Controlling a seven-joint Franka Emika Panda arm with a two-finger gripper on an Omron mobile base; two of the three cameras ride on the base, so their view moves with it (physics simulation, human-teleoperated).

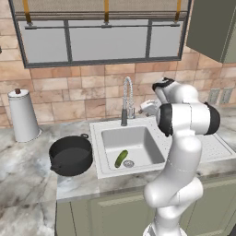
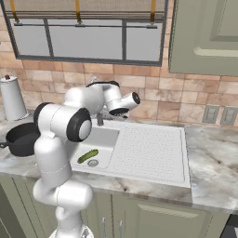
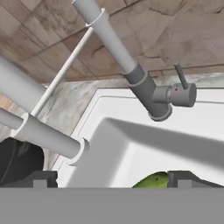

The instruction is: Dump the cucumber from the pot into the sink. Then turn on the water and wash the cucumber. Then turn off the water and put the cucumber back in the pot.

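Cucumber (image 1: 121, 158) lies in sink (image 1: 103, 171) basin, centre frame, beside the drain; pot (image 1: 71, 155) empty at left. Fingers (image 3: 111, 179) wide, empty, facing the faucet lever (image 3: 180, 77). Risk: glancing off the small lever, leaving water off.

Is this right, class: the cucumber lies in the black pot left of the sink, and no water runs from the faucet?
Not quite. The cucumber lies in the sink basin, beside the drain, not in the pot, which stands empty on the counter left of the sink. The left base view shows this. The rest holds: no water runs from the faucet.
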